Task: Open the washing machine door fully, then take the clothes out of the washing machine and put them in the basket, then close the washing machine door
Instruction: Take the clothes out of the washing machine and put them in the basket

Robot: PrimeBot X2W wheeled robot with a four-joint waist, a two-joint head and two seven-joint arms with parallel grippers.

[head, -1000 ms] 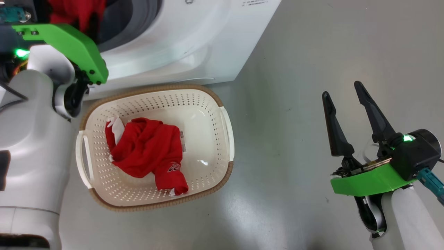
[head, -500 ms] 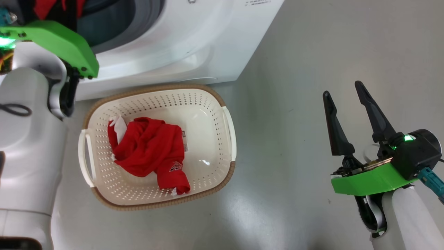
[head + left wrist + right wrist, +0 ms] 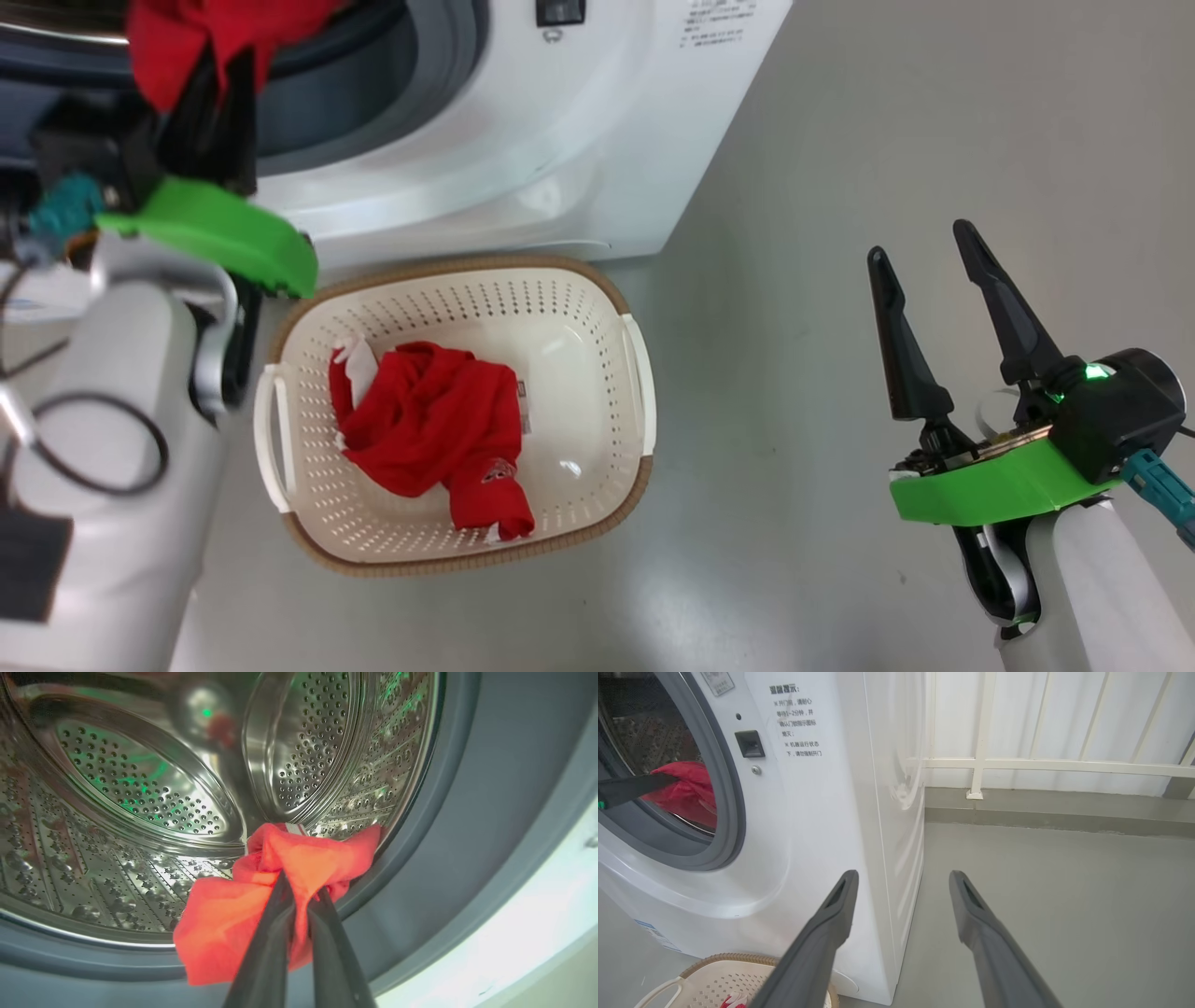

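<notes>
The red garment (image 3: 224, 924) you are after hangs at the mouth of the washing machine (image 3: 523, 140), pinched between your left fingers (image 3: 268, 952), which are shut tight on a bunched fold of it. It is crumpled and bright red, with a thin pale trim showing at its top edge. Part of it lies against the lower edge of the perforated steel drum (image 3: 131, 788), and its loose end droops over the grey gasket (image 3: 444, 812).

A second red garment (image 3: 429, 439) lies heaped in the left half of the basket (image 3: 597, 280), with a bit of white cloth at its upper left and a small printed emblem near its lower end. The basket stands on the grey floor (image 3: 840, 140) just in front of the machine, below the opening. Your left arm's green bracket (image 3: 215, 233) sits between the opening and the basket's near corner, overlapping its rim in the head view.

Your right fingers (image 3: 901, 345) are spread wide and hold nothing, well apart from the basket, over bare floor. Past the machine's side panel, a white railing (image 3: 985, 760) runs along the wall.
</notes>
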